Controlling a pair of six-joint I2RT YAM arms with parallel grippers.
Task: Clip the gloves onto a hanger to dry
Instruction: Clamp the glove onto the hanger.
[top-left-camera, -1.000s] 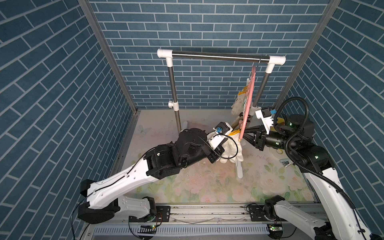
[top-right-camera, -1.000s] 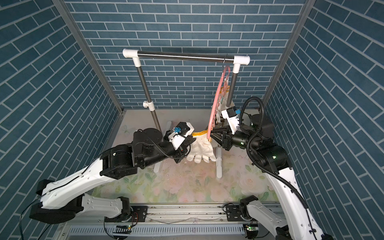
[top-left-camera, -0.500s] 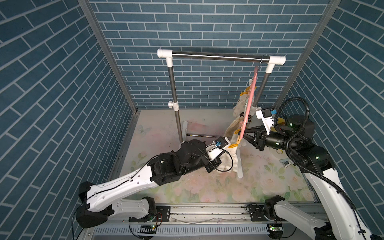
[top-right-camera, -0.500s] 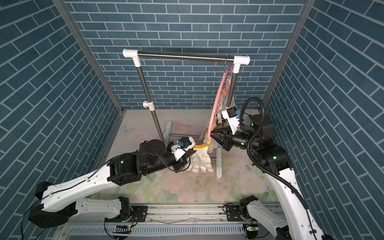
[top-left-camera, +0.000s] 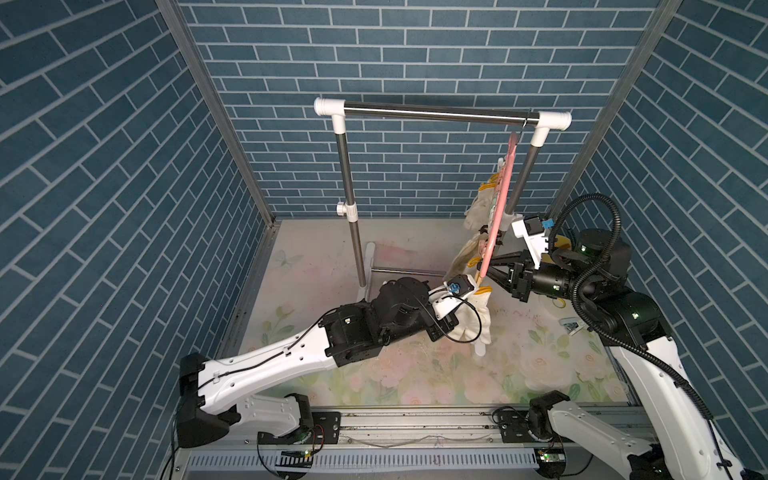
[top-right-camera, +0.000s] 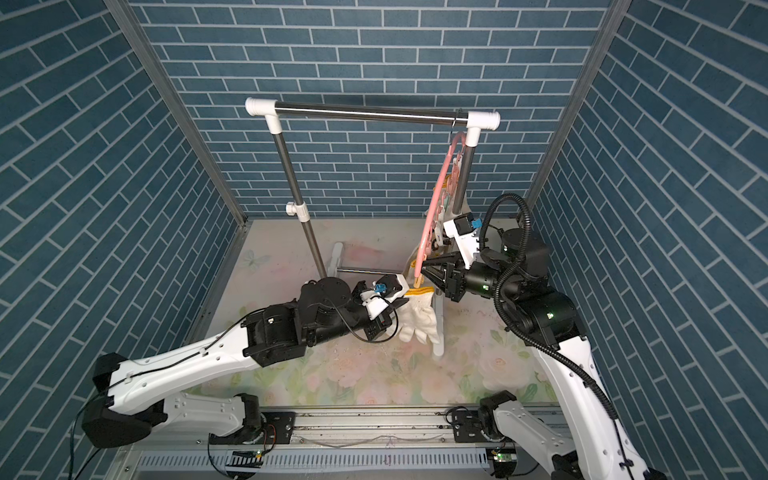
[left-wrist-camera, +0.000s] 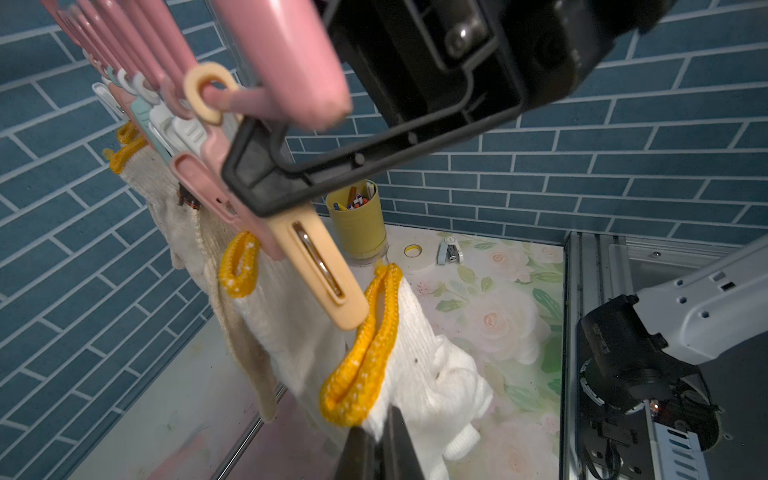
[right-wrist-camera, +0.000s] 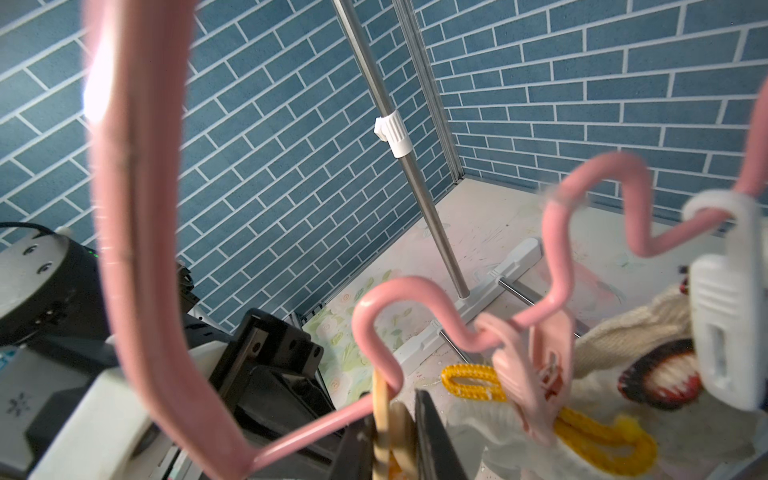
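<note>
You've got the left gripper (left-wrist-camera: 380, 419) pinched tight on the white glove (left-wrist-camera: 415, 353), right by its cuff (left-wrist-camera: 365, 332). In both top views that glove (top-right-camera: 417, 316) hangs off the gripper above the floral table (top-left-camera: 415, 374), cuff up and fingers dangling, just below the low end of the hanger (top-left-camera: 500, 195).

Looks-wise, it's clean bright-white knit with a chunky yellow edge flecked with white, and the cuff opening is squashed into a narrow slit.

The hanger is a pink plastic arc with a wavy lower rail. It's hooked on the right end of the steel rack (top-left-camera: 432, 112) and tilted steeply, with its clips bunched in a row.

Your right gripper (right-wrist-camera: 395, 436) is squeezed on the beige clip (left-wrist-camera: 316, 266) at the low end. That clip's tip sits right at the top of the yellow cuff, but I can't tell if it's actually biting the fabric.

Further up the rail are the cream gloves (left-wrist-camera: 183, 216), and they're dingier. One is under a pink clip (right-wrist-camera: 528, 374). The other, under a white clip (right-wrist-camera: 731, 316), has a dark reddish-brown cuff edge by the clip.
</note>
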